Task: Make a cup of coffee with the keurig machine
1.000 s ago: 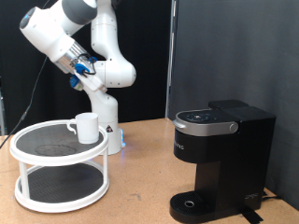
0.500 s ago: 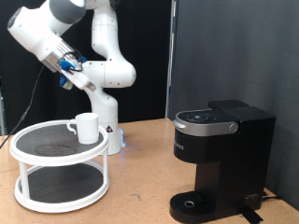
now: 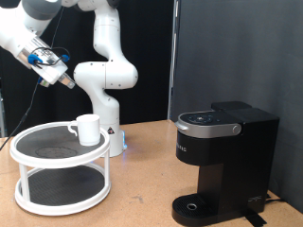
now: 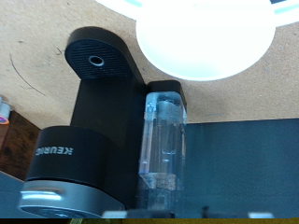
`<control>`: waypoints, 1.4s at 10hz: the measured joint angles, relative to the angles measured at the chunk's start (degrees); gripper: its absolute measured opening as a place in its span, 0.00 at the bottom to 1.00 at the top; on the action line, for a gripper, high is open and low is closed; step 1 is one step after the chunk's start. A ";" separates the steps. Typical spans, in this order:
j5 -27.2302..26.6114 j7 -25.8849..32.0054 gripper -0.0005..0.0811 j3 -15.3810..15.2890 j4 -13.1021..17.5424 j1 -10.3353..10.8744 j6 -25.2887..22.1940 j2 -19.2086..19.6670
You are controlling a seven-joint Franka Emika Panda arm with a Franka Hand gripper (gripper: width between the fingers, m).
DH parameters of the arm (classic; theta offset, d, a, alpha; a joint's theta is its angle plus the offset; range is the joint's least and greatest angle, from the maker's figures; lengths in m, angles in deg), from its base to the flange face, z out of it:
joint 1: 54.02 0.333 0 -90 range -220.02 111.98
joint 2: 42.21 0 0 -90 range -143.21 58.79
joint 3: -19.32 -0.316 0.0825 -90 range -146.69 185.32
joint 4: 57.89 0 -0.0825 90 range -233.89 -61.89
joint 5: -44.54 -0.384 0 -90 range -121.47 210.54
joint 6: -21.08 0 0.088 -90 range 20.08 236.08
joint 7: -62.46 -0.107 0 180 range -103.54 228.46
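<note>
The white cup [image 3: 87,129] stands upright on the top tier of a white two-tier round rack [image 3: 28,149] at the exterior view's left. The black keurig machine [image 3: 222,161] stands at the exterior view's right with its lid down and nothing on its round drip base [image 3: 194,207]. My gripper [image 3: 64,79] hangs high above the rack's middle, well clear of the cup, with nothing seen between its fingers. In the wrist view the machine [image 4: 98,121] shows from above with its clear water tank [image 4: 163,140]. The cup there is a glaring white disc [image 4: 206,33] and the rack's white rim shows behind it.
The robot's white base [image 3: 109,128] stands right behind the rack. A black curtain [image 3: 237,47] closes the back. Bare wooden table [image 3: 142,180] lies between rack and machine. A small object [image 4: 4,114] shows at the wrist view's edge.
The arm has swung towards the exterior view's left, carrying the gripper from above the cup out over the rack's middle. The cup and the machine have not moved.
</note>
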 joint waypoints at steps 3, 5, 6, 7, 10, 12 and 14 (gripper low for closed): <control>0.54 0.57 0.01 0.73 1.78 0.10 -1.82 2.19; 0.57 0.57 0.01 0.73 0.93 0.07 -0.70 2.19; 0.70 0.79 0.01 0.72 0.22 0.06 0.09 2.18; 1.04 1.37 0.01 0.72 -0.65 0.04 1.20 2.16; 1.62 2.70 0.01 0.73 -3.12 -0.05 3.70 2.02; 2.43 3.58 0.01 0.73 -5.15 -0.25 6.19 1.99; 2.62 4.44 0.16 0.87 -6.92 -0.51 8.62 1.99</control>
